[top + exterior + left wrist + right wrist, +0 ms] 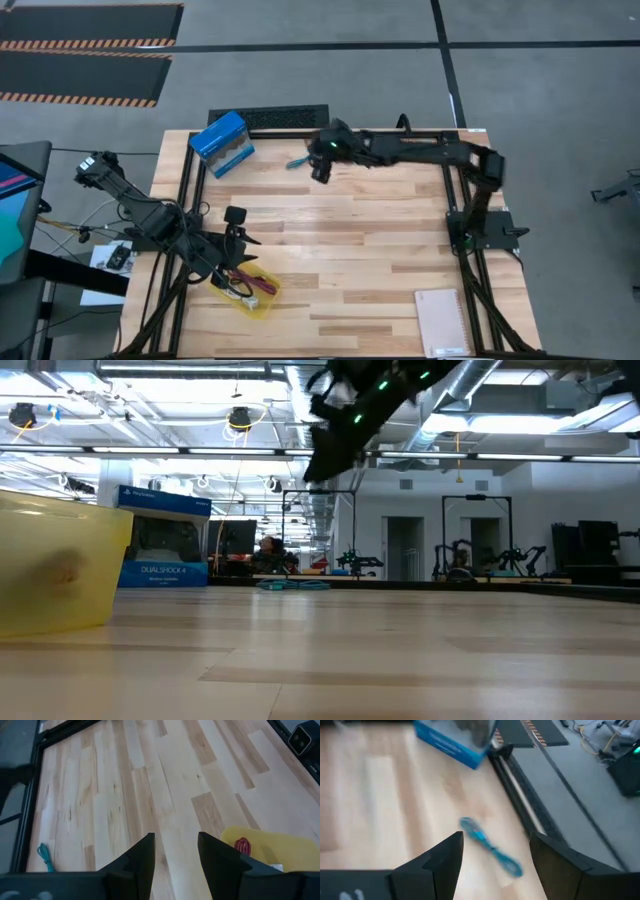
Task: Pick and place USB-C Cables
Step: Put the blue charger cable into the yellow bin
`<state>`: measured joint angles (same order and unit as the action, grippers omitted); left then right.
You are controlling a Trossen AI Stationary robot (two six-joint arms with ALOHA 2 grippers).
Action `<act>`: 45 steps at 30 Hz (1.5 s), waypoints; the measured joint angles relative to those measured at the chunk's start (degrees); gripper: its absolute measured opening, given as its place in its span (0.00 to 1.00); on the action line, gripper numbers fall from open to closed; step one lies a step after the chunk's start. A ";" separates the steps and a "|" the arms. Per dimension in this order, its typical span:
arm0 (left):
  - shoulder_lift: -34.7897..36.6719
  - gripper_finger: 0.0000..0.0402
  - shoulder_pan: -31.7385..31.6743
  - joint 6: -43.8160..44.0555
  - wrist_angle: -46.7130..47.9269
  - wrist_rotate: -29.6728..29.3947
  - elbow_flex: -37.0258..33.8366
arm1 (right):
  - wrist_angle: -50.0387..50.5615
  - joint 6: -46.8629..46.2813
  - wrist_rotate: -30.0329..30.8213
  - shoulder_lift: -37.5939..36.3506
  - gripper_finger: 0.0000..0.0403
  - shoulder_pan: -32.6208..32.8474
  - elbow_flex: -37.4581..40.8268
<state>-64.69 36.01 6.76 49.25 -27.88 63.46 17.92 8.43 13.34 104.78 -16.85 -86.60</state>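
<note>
The teal cable (297, 162) lies flat on the table near its far edge; it also shows in the right wrist view (490, 845) and the low view (290, 585). My right gripper (322, 168) hovers open just right of and above it, touching nothing; the right wrist view (495, 852) looks down on the cable past the fingers. A dark red cable (262, 286) lies in the yellow tray (262, 305), with a white one (240, 293) beside it. I cannot make out the black cable. My left gripper (175, 852) waits open over bare wood beside the tray (290, 850).
A blue box (222, 143) stands on the far left part of the table, left of the teal cable. A pale notebook (443, 322) lies at the near right corner. A black grille (268, 118) sits past the far edge. Bare wood fills the middle.
</note>
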 joint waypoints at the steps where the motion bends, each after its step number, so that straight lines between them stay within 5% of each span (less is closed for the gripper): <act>1: 0.03 0.34 0.00 0.31 0.04 0.00 0.02 | 1.74 2.05 -0.26 1.62 0.63 -0.95 -1.99; 15: 1.14 0.34 0.26 2.33 2.48 -1.35 0.00 | 15.65 17.62 -13.67 19.90 0.63 -12.01 -20.77; 26: 1.14 0.34 -0.68 0.98 2.82 -2.96 0.00 | 27.64 25.43 -15.50 28.80 0.63 -16.93 -26.58; 38: 1.49 0.34 -8.35 -4.24 2.45 -4.10 -0.06 | 31.59 24.93 -21.24 26.66 0.63 -17.47 -28.06; 45: 8.30 0.34 -24.95 -11.65 -19.83 4.90 -14.16 | 38.21 23.65 -22.52 17.74 0.63 -14.68 -28.06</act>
<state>-56.39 11.06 -4.90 29.42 -22.98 49.30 56.12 32.08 -9.18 122.52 -31.53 -114.65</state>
